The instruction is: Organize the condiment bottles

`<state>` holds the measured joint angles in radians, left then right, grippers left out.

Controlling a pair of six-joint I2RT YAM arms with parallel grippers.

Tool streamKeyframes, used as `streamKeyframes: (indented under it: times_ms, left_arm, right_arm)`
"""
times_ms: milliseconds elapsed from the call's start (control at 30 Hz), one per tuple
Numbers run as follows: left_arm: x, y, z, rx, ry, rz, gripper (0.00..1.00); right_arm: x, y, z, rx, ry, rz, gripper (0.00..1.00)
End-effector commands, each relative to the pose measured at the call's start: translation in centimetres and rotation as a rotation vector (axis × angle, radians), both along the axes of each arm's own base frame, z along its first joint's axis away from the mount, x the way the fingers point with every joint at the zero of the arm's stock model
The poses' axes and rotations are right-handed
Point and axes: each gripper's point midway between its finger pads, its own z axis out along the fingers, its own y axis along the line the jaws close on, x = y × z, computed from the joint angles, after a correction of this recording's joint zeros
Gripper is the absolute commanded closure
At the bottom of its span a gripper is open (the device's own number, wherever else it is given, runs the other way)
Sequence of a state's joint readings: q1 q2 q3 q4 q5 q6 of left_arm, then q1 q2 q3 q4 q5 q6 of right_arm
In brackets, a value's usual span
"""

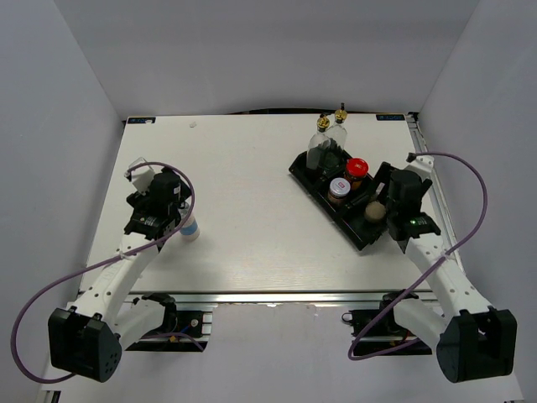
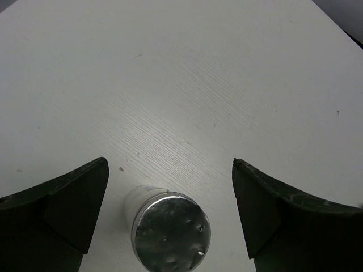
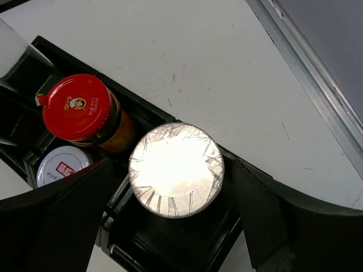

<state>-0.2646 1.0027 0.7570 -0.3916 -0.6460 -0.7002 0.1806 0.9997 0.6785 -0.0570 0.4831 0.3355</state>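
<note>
Left hand (image 2: 169,167): fingers (image 2: 68,204) spread wide, clamped on nothing, hanging well above the left side of the counter (image 1: 252,185). The blue-labelled shaker (image 2: 169,229) stands upright on the counter between the two fingers. It touches neither, with a clear gap on both sides. Its silver lid with small holes faces the wrist camera. In the top view this shaker sits just at the hand's tip, well apart from the tray (image 1: 295,170).

Right hand (image 3: 174,164): fingers apart, straddling the plain silver-lidded shaker (image 3: 176,184). A thin gap shows on each side of the lid, so no grip can be seen. That shaker stands upright in the near end compartment of the tray.

The red-lidded jar (image 3: 76,106) is in the next section along, just beside it, upright. The shaker with a red label on its lid (image 3: 61,165) is next to the jar, the two side by side across the tray's width.

One glass bottle (image 1: 320,149) and a second glass bottle (image 1: 337,133), both with gold pourers, stand upright at the far end of the tray, close together.

The tray is black and lies slanted on the right half of the counter.
</note>
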Motion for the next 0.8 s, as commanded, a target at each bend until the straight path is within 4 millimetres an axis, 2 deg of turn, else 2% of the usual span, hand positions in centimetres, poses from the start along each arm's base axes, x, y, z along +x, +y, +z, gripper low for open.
streamKeyframes:
  times_ms: [0, 200, 400, 600, 733, 767]
  left_arm:
    - [0.3, -0.4, 1.7, -0.032, -0.033, -0.013, 0.02]
    - [0.9, -2.3, 0.2, -0.075, 0.013, -0.101, 0.02]
    - [0.4, -2.1, -1.3, -0.081, 0.059, -0.077, 0.02]
    - [0.2, -3.2, -2.0, -0.104, 0.067, -0.126, 0.02]
    - [-0.7, -2.6, -3.2, -0.080, 0.103, -0.077, 0.02]
    - [-0.9, -2.3, -3.2, -0.061, 0.107, -0.059, 0.02]
  right_arm:
    - [-0.2, 0.1, 1.9, 0.025, -0.048, 0.005, 0.10]
    - [-1.1, 0.4, 3.8, 0.049, -0.101, 0.025, 0.11]
    - [-1.9, 0.7, 5.3, 0.073, -0.165, 0.045, 0.11]
    - [-2.8, 0.3, 6.2, 0.075, -0.199, 0.034, 0.10]
    - [-3.4, -0.2, 7.1, 0.095, -0.245, 0.002, 0.11]
    - [-3.6, -0.3, 6.7, 0.095, -0.251, -0.007, 0.11]
